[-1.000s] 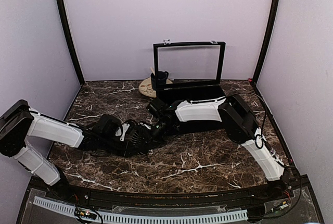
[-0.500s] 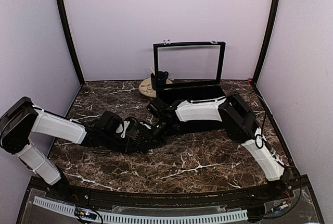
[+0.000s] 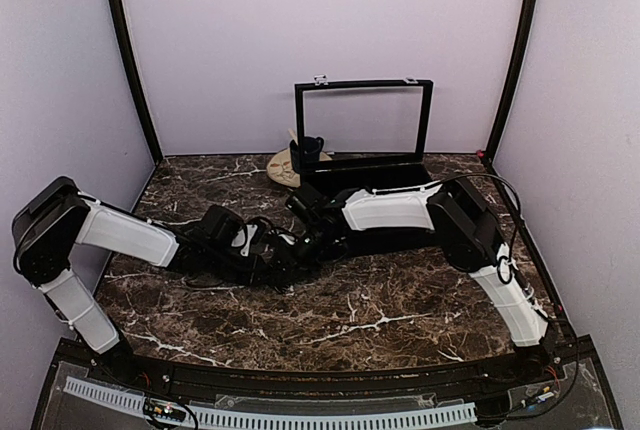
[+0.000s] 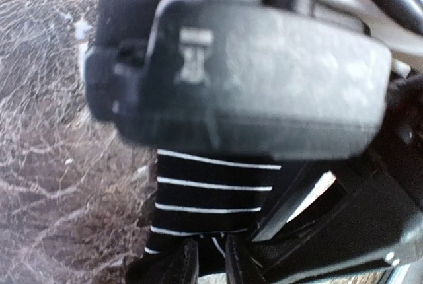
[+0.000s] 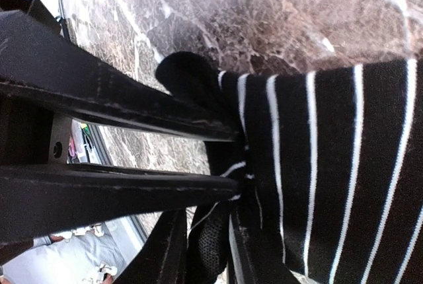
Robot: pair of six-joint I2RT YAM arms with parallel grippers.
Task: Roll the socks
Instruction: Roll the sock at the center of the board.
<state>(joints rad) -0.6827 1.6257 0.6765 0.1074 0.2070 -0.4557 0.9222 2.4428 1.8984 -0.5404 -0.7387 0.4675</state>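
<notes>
The socks (image 4: 215, 191) are black fabric with thin white stripes, lying on the marble table (image 3: 400, 300). In the top view both grippers meet over them left of centre, and the dark fabric is hard to make out there. My left gripper (image 4: 213, 257) (image 3: 264, 278) is shut on a fold at the near edge of the socks. My right gripper (image 5: 206, 244) (image 3: 306, 240) pinches a bunched corner of the socks (image 5: 330, 165) between its fingers. The left gripper's long black fingers (image 5: 132, 188) cross the right wrist view and meet the same corner.
A black box with an upright open frame (image 3: 365, 165) stands at the back centre. A dark blue mug (image 3: 308, 150) sits on a tan disc (image 3: 282, 168) just left of it. Lilac walls close in on three sides.
My left arm has pushed right and toward the back, bringing its gripper closer under the right wrist. The right arm has shifted only slightly.
</notes>
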